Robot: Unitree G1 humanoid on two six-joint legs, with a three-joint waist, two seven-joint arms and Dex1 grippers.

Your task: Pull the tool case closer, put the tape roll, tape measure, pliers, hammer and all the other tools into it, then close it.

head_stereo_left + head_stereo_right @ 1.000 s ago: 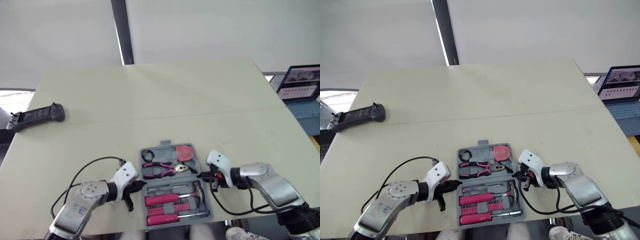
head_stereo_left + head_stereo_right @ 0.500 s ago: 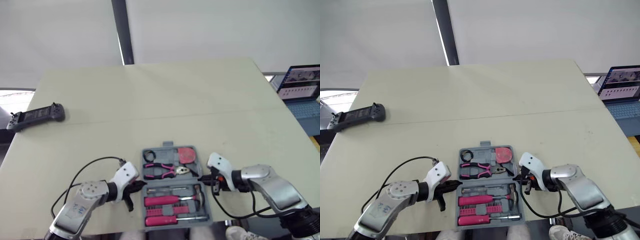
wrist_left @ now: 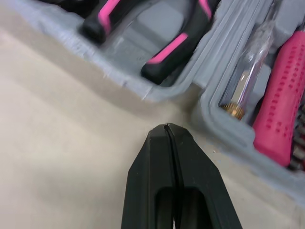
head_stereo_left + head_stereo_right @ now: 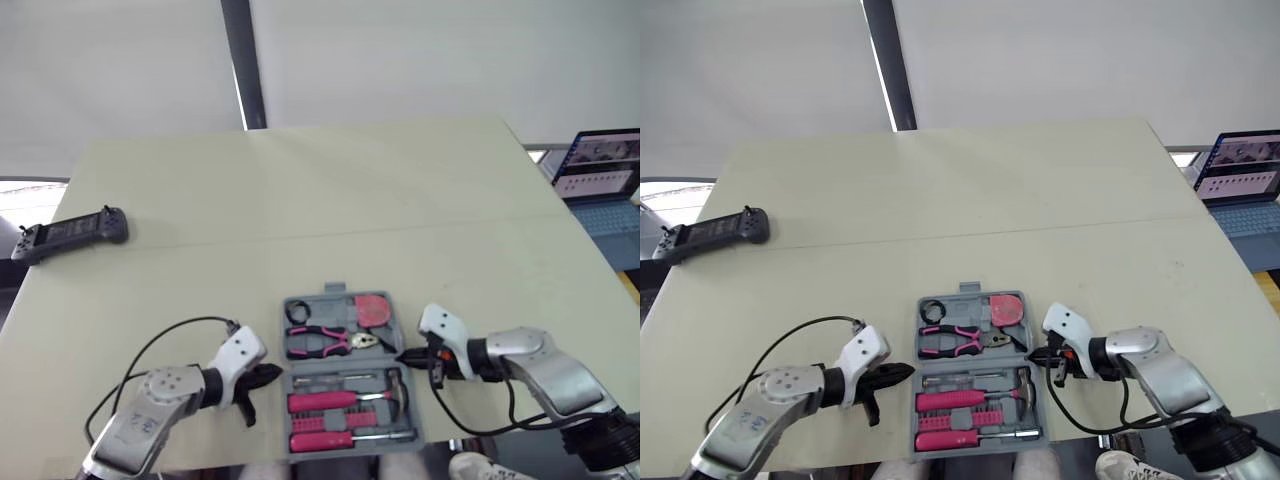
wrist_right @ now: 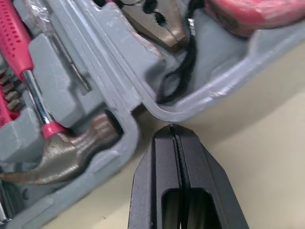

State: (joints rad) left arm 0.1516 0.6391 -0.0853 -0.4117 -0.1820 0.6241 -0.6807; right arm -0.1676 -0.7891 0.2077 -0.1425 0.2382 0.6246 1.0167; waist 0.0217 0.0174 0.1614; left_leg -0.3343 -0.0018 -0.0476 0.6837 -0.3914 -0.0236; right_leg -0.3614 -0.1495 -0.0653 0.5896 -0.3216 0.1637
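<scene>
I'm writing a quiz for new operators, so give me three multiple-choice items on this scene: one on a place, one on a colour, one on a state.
1. Where does the controller lie?
A near the left edge of the table
B at the table's middle
C at the table's right edge

2. The handles of the pliers are:
A yellow
B blue
C pink and black

3. The left pincer is:
A wide open
B shut, empty, beside the tool case
C shut on the pliers

Answers:
1 A, it sits far left on the table.
2 C, pink and black grips show in the case.
3 B, its fingers meet with nothing between them.
</scene>
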